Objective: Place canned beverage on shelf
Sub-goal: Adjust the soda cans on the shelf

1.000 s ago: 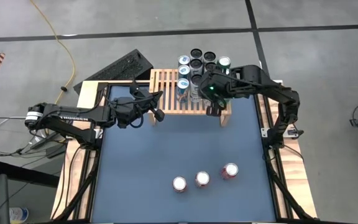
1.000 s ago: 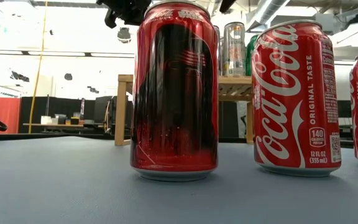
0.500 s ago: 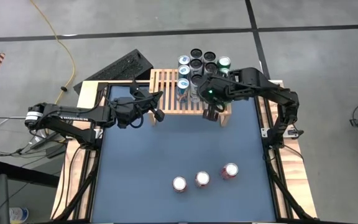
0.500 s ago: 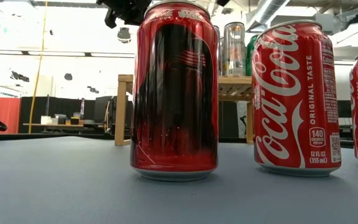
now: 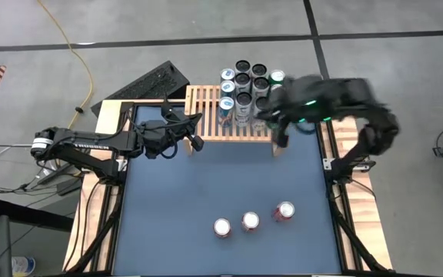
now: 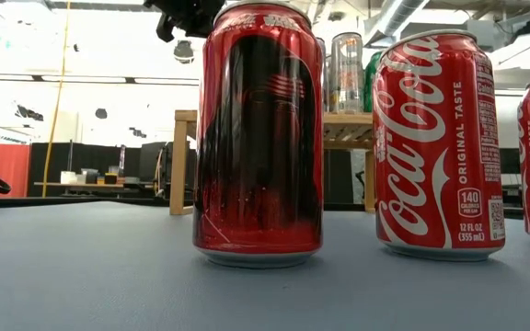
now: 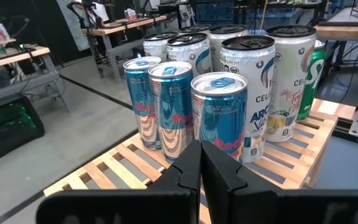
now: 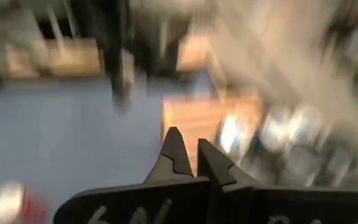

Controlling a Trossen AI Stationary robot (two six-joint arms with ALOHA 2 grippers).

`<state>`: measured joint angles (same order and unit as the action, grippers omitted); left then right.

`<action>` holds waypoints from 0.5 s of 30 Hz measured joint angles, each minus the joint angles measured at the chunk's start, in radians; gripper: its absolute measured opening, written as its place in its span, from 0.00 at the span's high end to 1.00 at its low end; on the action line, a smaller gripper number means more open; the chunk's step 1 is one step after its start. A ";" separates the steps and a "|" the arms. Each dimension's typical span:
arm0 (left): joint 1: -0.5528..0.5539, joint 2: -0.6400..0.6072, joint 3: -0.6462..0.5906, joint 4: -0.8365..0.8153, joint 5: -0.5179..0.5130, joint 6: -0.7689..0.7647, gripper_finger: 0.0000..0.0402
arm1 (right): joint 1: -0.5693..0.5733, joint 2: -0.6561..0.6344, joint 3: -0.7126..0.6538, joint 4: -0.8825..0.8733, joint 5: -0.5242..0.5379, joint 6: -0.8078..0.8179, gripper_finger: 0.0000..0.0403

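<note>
The shelf [image 5: 206, 111], a low light-wood slatted rack, stands at the table's far edge. Several upright cans [image 5: 243, 88] crowd its right half; in the left wrist view they are blue-and-silver [image 7: 219, 115] and white ones [image 7: 247, 81]. Three red cans [image 5: 221, 227] [image 5: 251, 221] [image 5: 284, 211] stand on their bases on the blue mat near the front; the low view shows them close up [image 6: 260, 138]. My left gripper [image 7: 201, 149] is shut and level, just off the shelf's left front [image 5: 196, 127]. My right gripper [image 8: 188, 140] is shut and empty, blurred, at the shelf's right end [image 5: 278, 137].
A black box [image 5: 141, 85] lies past the table's far left corner, beside a yellow cable [image 5: 75, 61] on the floor. The blue mat [image 5: 206, 181] is bare between the shelf and the red cans. The shelf's left slats [image 7: 123, 171] carry nothing.
My right gripper has risen and swung from over the shelf's right front toward the table's right edge, turning as it went; it stays shut with nothing in it. The cans on the shelf and on the mat have kept their places.
</note>
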<state>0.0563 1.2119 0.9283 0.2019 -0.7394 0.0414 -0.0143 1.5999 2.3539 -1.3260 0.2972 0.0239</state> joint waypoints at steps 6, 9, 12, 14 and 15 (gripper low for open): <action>0.009 0.001 -0.001 0.000 0.026 -0.001 1.00 | -0.016 -0.237 -0.006 0.070 0.054 -0.085 1.00; 0.012 0.001 -0.001 -0.001 0.031 -0.001 1.00 | -0.016 -0.340 -0.059 -0.026 0.113 0.028 1.00; 0.015 0.001 -0.001 0.000 0.031 -0.004 1.00 | -0.006 -0.386 -0.162 -0.084 0.228 0.146 1.00; 0.018 0.001 -0.001 0.006 0.032 -0.003 1.00 | -0.009 -0.388 -0.270 -0.148 0.251 0.208 1.00; 0.021 0.001 -0.001 0.008 0.031 -0.003 1.00 | -0.009 -0.382 -0.326 -0.145 0.247 0.216 1.00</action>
<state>0.0774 1.2133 0.9276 0.2097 -0.7082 0.0383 -0.0235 1.2174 2.0279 -1.4707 0.5441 0.2399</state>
